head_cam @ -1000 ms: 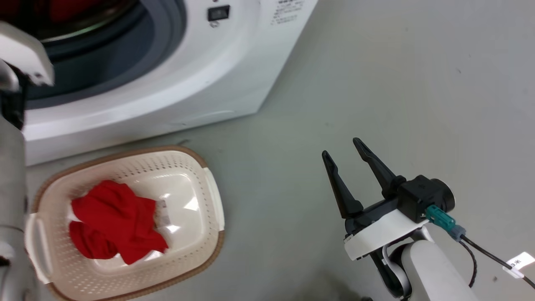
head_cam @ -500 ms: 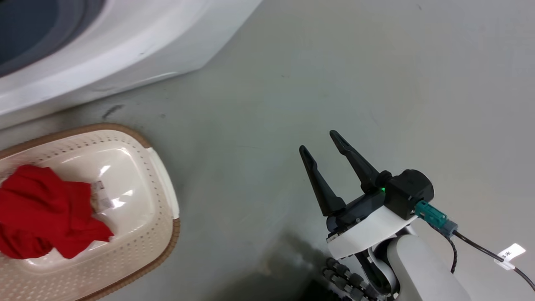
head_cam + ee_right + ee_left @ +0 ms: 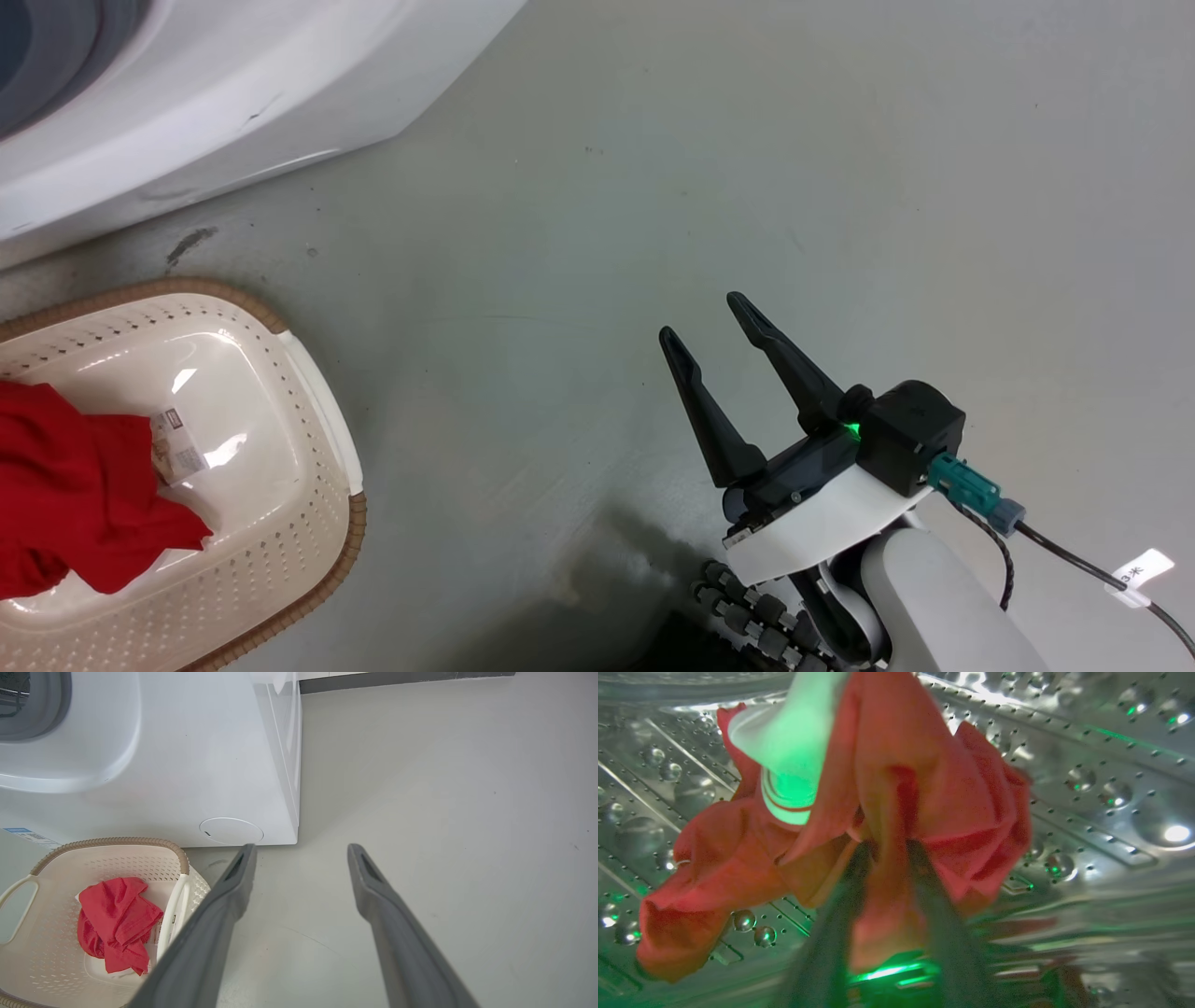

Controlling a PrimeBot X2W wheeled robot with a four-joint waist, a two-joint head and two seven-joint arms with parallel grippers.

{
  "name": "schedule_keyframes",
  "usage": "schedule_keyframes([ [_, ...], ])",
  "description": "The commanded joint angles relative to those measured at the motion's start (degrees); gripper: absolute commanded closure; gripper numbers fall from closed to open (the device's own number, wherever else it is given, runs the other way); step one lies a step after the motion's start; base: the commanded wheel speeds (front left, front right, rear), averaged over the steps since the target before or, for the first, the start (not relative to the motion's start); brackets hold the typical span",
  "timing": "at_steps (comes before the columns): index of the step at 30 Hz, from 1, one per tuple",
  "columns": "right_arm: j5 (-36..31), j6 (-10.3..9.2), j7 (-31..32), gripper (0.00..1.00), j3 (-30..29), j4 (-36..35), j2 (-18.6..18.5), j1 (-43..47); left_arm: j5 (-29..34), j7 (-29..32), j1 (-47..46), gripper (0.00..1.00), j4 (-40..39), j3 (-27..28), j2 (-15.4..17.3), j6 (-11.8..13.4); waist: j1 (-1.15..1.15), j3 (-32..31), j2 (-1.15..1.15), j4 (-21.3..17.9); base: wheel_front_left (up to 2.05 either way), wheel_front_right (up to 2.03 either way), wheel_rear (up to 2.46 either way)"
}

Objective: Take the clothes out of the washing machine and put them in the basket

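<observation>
Left wrist view: inside the washing machine (image 3: 1087, 765), left pincer (image 3: 891, 847) clamped on a bunched red garment (image 3: 934, 793). Soft, light, limp, likely to trail; best gripped at a thick fold. Right pincer (image 3: 702, 317) spread apart, empty, right of the washing machine. Second garment (image 3: 75, 485) in the basket (image 3: 322, 439), just before it.

The cloth (image 3: 896, 788) between the 2 dark fingers (image 3: 831, 933) of the left gripper (image 3: 889, 847) is bright red, with a white band (image 3: 789, 798) and thin red stripes. A green light glows on it. The drum (image 3: 1111, 788) around it is shiny silver with tiny dots. Left of the black right gripper (image 3: 702, 315), the basket (image 3: 280, 560) is cream with rows of little holes and a brown rim. The clothes (image 3: 75, 485) inside it are red.
</observation>
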Motion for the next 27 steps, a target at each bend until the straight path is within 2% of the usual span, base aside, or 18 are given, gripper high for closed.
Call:
schedule_keyframes([
  [1,0.1,-0.04,-0.1,0.00,0.1,-0.1,0.1,0.1,-0.6,-0.5,0.3,1.00,-0.9,0.4,0.2,1.0,-0.01,-0.3,0.00,-0.1,0.00,0.00,0.00],
  [6,0.0,-0.04,-0.1,0.00,0.4,0.4,0.1,-0.9,-1.5,-3.9,3.0,1.00,-3.5,1.6,0.3,3.4,-0.01,-2.1,0.00,0.1,0.00,0.00,0.00],
  [11,-1.5,-0.04,-0.1,0.00,-1.3,1.6,0.1,-1.3,-3.2,-13.6,8.0,1.00,-6.7,2.4,-1.4,4.9,-0.01,-5.6,0.00,2.6,0.00,0.00,0.00],
  [12,-1.5,-0.04,-0.1,0.00,-1.3,1.6,0.1,-1.3,-3.2,-13.6,8.0,1.00,-6.7,2.4,-1.4,4.9,-0.01,-5.6,0.00,2.6,0.00,0.00,0.00],
  [15,-2.9,-0.04,-0.1,0.00,-2.5,2.8,0.1,-1.4,-5.1,-20.7,11.7,1.00,-7.9,3.6,-3.3,5.2,-0.01,-8.5,0.00,4.4,0.00,0.00,0.00],
  [23,-6.3,-0.04,-0.1,0.00,-5.4,6.4,0.0,0.4,-7.7,-37.6,22.1,1.00,-8.4,3.9,-7.6,3.9,-0.01,-17.6,0.00,9.7,0.00,0.00,0.00],
  [27,-7.9,-0.04,0.0,0.00,-6.6,8.3,0.0,1.5,-8.6,-41.7,27.1,1.00,-10.0,3.8,-10.1,3.6,-0.01,-21.8,0.00,12.4,0.00,0.00,0.00],
])
